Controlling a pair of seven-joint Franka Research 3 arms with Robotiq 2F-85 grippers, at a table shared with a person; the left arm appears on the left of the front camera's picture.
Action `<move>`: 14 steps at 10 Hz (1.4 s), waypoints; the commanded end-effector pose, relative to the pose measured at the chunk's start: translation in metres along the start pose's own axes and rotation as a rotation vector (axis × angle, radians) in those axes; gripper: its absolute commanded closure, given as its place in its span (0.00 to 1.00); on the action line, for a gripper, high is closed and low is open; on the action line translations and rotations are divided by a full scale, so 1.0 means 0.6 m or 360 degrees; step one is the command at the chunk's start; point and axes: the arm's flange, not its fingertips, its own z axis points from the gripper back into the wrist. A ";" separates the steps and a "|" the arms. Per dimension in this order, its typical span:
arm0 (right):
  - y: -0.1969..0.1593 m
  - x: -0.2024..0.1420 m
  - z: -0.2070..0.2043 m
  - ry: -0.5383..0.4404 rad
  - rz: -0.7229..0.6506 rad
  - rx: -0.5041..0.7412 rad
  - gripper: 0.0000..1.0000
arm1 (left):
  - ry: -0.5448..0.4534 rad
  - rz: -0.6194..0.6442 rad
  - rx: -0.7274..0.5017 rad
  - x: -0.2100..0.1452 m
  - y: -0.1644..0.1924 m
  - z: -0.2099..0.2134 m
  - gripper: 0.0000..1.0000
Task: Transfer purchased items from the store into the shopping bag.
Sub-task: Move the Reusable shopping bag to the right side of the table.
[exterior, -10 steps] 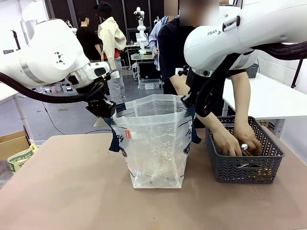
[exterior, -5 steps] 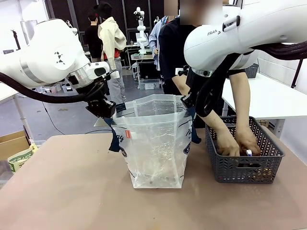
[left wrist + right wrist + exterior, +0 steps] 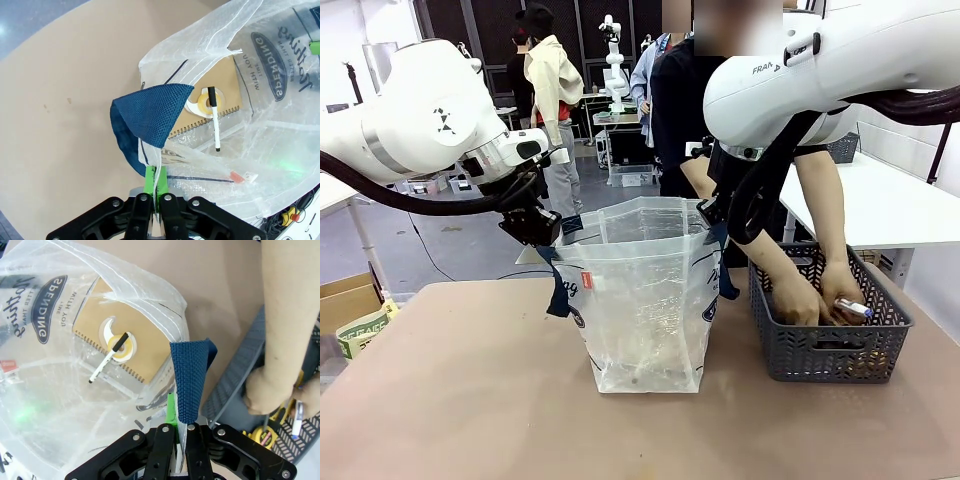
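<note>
Navy straps [image 3: 145, 120] pinched by left gripper [image 3: 155, 187], right gripper [image 3: 177, 427] | basket [image 3: 825, 350] contents half hidden by hands [image 3: 798, 298]

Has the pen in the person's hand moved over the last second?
Yes. The pen in the person's hand has shifted right, toward the basket's right wall.

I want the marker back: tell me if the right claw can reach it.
Probably not as things stand: the right claw is shut on the bag, holding its mouth open, and the marker lies at the bottom.
</note>
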 end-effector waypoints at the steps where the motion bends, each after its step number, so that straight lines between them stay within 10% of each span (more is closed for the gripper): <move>1: -0.001 0.000 0.001 -0.0001 -0.0002 -0.0001 1.00 | -0.0008 0.0017 0.0004 -0.001 0.000 0.003 1.00; 14: -0.001 0.000 0.001 -0.0001 -0.0002 -0.0001 1.00 | -0.0008 0.0017 0.0004 -0.001 0.000 0.003 1.00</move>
